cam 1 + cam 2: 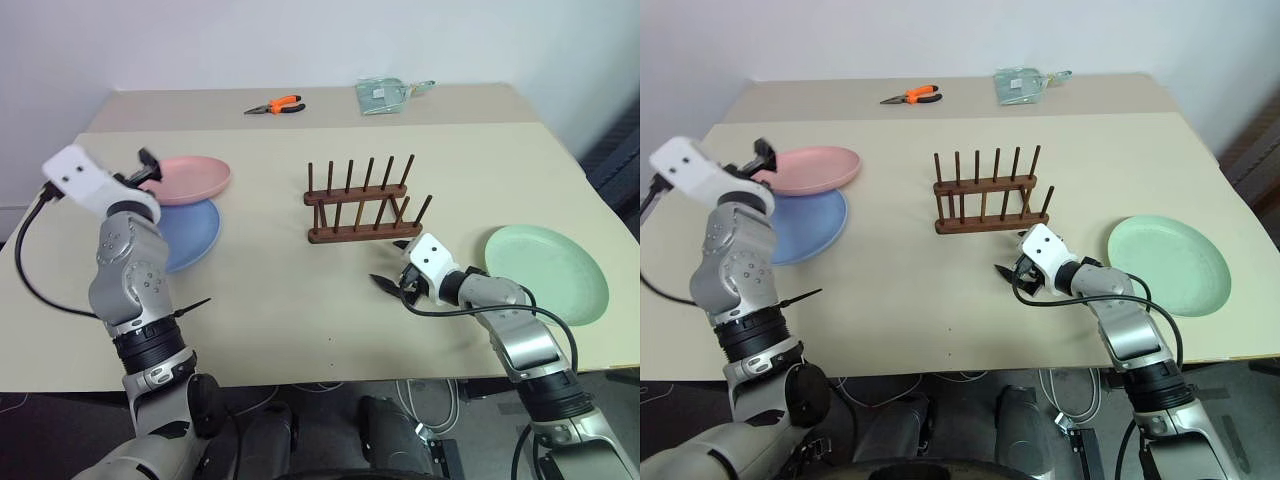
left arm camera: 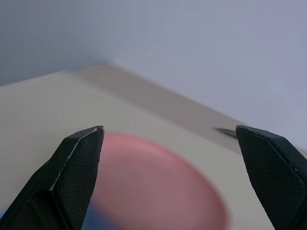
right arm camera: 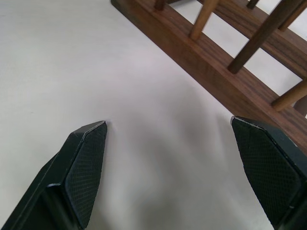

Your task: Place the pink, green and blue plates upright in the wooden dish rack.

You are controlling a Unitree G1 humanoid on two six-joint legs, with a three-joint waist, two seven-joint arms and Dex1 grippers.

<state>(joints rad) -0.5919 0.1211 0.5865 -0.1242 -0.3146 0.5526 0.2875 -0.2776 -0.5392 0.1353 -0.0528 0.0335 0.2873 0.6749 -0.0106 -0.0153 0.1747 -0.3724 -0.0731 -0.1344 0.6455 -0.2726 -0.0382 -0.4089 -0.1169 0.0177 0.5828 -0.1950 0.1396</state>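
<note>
Plates, three: one pink plate (image 1: 193, 177) at upper left of the frame, overlapping one blue plate (image 1: 190, 234) just below it; one green plate (image 1: 548, 272) at right. Wooden dish rack (image 1: 364, 207), one, at centre, empty, with two rows of upright pegs. Orange-handled pliers (image 1: 275, 105), one, top centre. Translucent teal dustpan (image 1: 384, 95), one, top, right of centre.

rack (image 1: 360, 208) mid-table, plates (image 1: 185, 200) left (one (image 1: 546, 271) right)
</note>
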